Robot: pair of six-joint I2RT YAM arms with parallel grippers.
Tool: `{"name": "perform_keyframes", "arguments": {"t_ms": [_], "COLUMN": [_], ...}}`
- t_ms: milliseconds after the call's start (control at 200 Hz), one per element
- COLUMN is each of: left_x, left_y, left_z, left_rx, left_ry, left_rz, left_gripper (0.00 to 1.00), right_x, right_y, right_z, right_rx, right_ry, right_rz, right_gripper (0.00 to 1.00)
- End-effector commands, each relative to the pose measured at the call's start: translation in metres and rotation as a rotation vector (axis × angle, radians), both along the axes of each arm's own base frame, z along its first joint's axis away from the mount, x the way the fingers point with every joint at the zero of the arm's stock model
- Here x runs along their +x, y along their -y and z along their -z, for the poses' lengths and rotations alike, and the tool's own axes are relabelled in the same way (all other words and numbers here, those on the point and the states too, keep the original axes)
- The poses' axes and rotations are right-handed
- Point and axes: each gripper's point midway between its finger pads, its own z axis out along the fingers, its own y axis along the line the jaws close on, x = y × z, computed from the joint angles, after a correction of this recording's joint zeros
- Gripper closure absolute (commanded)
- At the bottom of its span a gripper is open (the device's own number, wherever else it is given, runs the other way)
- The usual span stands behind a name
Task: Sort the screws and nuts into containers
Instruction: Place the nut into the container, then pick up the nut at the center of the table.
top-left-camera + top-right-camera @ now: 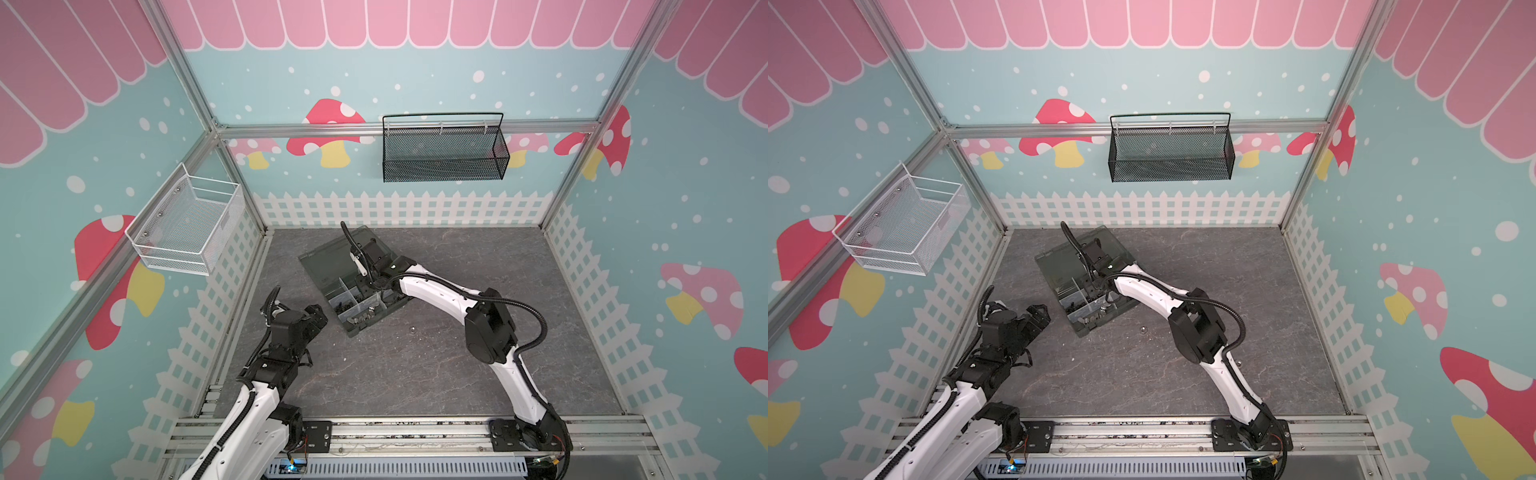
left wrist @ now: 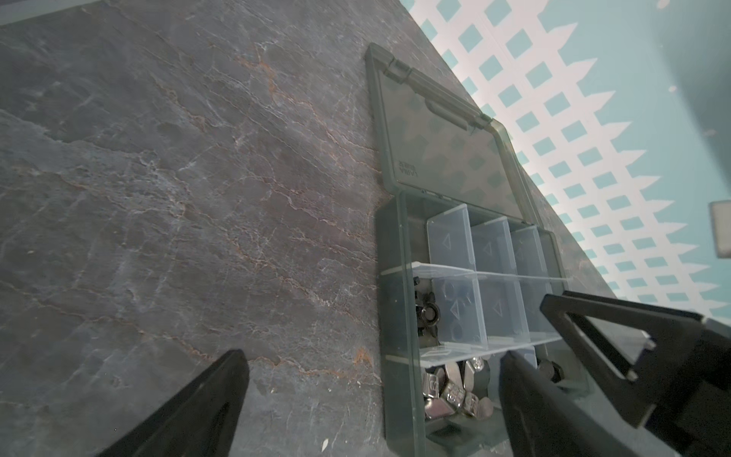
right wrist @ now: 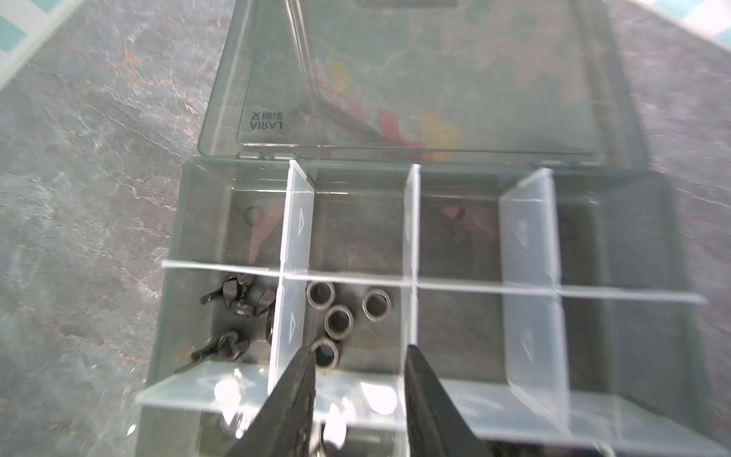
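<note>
1. The right pincer [image 3: 358, 380] hangs low over the open organizer box [image 1: 353, 328], above the middle-row compartment that holds the ring-like black nuts [image 3: 338, 321]. Its jaws stand partly spread with nothing visibly between them, so the step in hand looks like a drop-off into that compartment.
2. Before lifting, make sure nothing clings to either jaw; the tips blur at the lower edge of the right wrist view, so I cannot tell whether a piece is stuck there.
3. Rise straight up. The whitish dividers [image 3: 294, 253] stand close on both sides of the jaws, and a sideways move could nudge them or tip pieces into the neighbouring compartment with the black winged nuts [image 3: 237, 294].
4. Keep clear of the smoky lid [image 3: 415, 79], which lies folded back behind the compartments.
5. A small shiny nut [image 1: 413, 330] lies on the counter [image 1: 415, 374] a little way off the box's right front side. It probably belongs with the silver nuts [image 2: 455, 391] in the near row.
6. The left pincer [image 2: 375, 380] hovers beside the box with its jaws spread wide and empty; keep it out of the right arm's path.
</note>
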Motion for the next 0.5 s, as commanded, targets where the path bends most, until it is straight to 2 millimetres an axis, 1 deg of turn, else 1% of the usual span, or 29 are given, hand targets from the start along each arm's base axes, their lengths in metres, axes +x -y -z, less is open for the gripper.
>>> {"name": "perform_keyframes", "arguments": {"t_ms": [0,85,95,120,160,200,220,235,265,295,315,340,400,450,465,495], "left_x": [0.0,0.002,0.002,0.003,0.004,0.005,0.005,0.006,0.008,0.008,0.01,0.01,0.012,0.012,0.013,0.014], "left_y": [0.008,0.016,0.018,0.02,0.026,0.033,0.038,0.041,0.047,0.057,0.059,0.071,0.09,0.11,0.111,0.121], "left_z": [-0.008,-0.015,-0.017,-0.019,-0.022,-0.026,-0.028,-0.029,-0.031,-0.032,-0.033,-0.034,-0.035,-0.034,-0.035,-0.034], "left_rx": [0.016,0.035,0.037,0.048,0.069,0.092,0.104,0.111,0.127,0.141,0.153,0.166,0.201,0.223,0.243,0.259], "left_ry": [0.007,0.01,0.012,0.012,0.013,0.014,0.014,0.014,0.012,0.005,0.001,-0.001,-0.012,-0.025,-0.025,-0.031], "left_rz": [0.073,0.112,0.115,0.126,0.143,0.163,0.176,0.183,0.202,0.23,0.234,0.273,0.324,0.385,0.38,0.406], "left_gripper": [0.0,0.0,0.0,0.0,0.0,0.0,0.0,0.0,0.0,0.0,0.0,0.0,0.0,0.0,0.0,0.0], "right_x": [-0.001,-0.004,-0.005,-0.006,-0.008,-0.01,-0.011,-0.012,-0.014,-0.017,-0.019,-0.021,-0.028,-0.035,-0.037,-0.041], "right_y": [0.026,0.05,0.054,0.061,0.074,0.088,0.095,0.102,0.113,0.126,0.134,0.145,0.17,0.193,0.199,0.214], "right_z": [-0.029,-0.035,-0.033,-0.037,-0.036,-0.04,-0.035,-0.044,-0.044,-0.044,-0.042,-0.042,-0.036,-0.031,-0.031,-0.028], "right_rx": [0.019,0.019,0.015,0.023,0.025,0.037,0.03,0.047,0.048,0.049,0.05,0.052,0.059,0.071,0.081,0.092], "right_ry": [0.039,0.043,0.04,0.042,0.039,0.04,0.03,0.04,0.037,0.033,0.027,0.021,-0.003,-0.03,-0.036,-0.052], "right_rz": [0.083,0.149,0.158,0.177,0.21,0.246,0.264,0.277,0.307,0.338,0.357,0.385,0.445,0.498,0.514,0.548], "right_gripper": [0.59,0.57,0.57,0.57,0.56,0.54,0.53,0.53,0.52,0.52,0.51,0.51,0.5,0.48,0.48,0.47]}}
